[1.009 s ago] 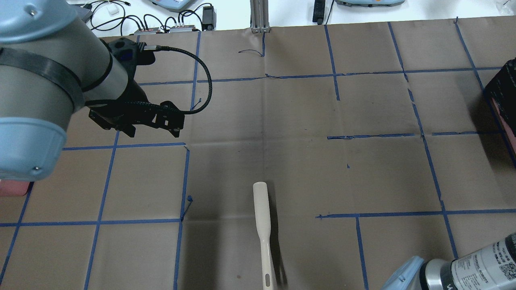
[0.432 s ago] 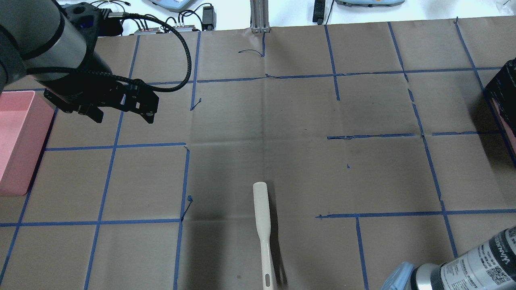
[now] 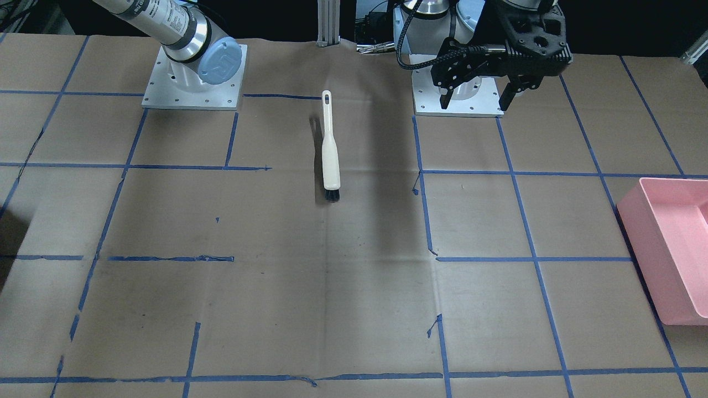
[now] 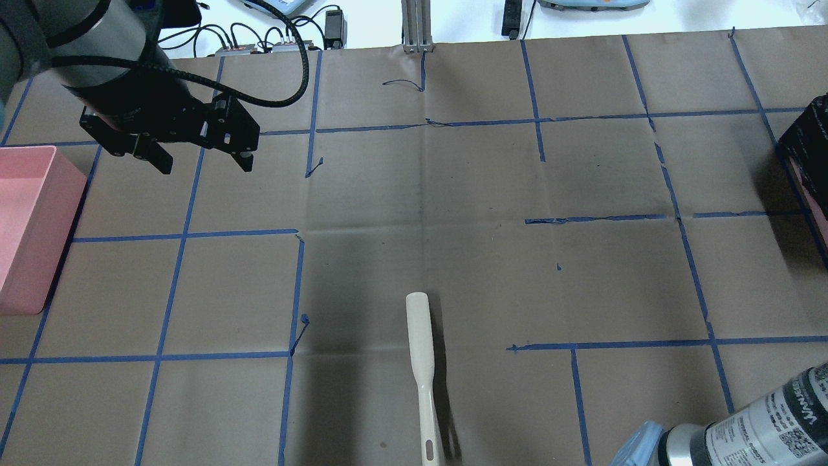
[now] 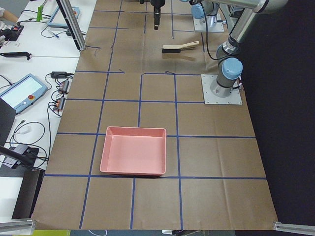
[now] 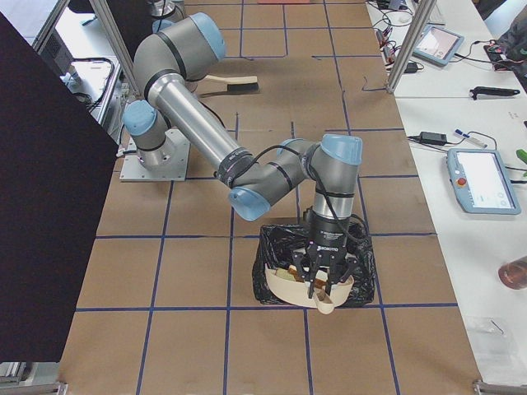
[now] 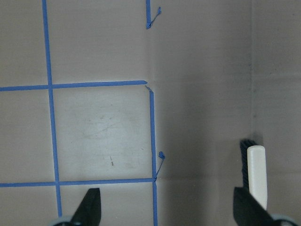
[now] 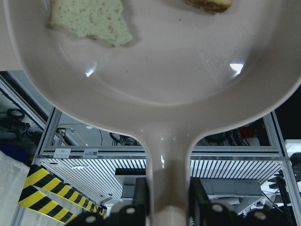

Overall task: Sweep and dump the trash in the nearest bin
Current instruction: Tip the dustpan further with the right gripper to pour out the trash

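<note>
My right gripper point(image 8: 167, 202) is shut on the handle of a cream dustpan point(image 8: 160, 94). In the exterior right view the gripper point(image 6: 317, 284) holds the pan point(image 6: 284, 288) over a black-bagged bin point(image 6: 362, 263). A bitten white bread slice point(image 8: 89, 21) and a sandwich chunk point(image 8: 207, 4) lie in the pan. The potato-like lump is hidden. My left gripper point(image 4: 197, 162) is open and empty above the table's far left; it also shows in the front view point(image 3: 474, 102) and the left wrist view point(image 7: 171, 212).
A cream brush with black bristles point(image 4: 420, 362) lies on the brown paper near my base, also in the front view point(image 3: 330, 155) and left wrist view point(image 7: 256, 174). A pink bin point(image 4: 32, 226) stands at the table's left end. The black bin's edge point(image 4: 805, 142) shows at right.
My left arm has swung back and to the left, uncovering the pink bin; its gripper stays open. The brush has not moved.
</note>
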`<state>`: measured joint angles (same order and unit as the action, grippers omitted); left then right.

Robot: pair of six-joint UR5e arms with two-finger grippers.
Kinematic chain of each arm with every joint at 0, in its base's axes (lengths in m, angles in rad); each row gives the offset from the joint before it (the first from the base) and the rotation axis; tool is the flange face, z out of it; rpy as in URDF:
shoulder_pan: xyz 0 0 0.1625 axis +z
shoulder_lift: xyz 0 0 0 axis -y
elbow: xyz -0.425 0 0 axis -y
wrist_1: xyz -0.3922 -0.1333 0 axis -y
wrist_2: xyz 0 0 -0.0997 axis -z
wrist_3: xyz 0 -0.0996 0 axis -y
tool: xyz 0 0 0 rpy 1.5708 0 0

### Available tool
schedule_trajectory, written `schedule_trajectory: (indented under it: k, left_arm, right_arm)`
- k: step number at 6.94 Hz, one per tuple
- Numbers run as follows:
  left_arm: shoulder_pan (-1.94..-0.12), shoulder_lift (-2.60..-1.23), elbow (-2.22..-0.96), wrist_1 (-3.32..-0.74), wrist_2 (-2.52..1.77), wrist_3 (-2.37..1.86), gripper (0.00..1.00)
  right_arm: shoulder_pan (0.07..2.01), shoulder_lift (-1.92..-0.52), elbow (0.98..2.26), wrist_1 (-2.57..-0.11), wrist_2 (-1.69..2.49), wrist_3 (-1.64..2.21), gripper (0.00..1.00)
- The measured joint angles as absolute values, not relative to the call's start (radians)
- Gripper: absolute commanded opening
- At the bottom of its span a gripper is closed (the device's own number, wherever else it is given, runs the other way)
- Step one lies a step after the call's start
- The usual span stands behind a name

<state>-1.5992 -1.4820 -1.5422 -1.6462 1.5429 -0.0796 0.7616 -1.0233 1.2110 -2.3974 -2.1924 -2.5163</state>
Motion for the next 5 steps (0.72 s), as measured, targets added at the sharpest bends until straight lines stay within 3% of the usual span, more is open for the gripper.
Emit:
schedule_trajectory:
  k: [5]
  left_arm:
    - [-1.597,-1.498,-1.547,-1.583,1.542,-0.081,1.00]
  right_arm:
    - [0.812,-1.050,1.278,-2.547,-2.267,-2.510,0.06]
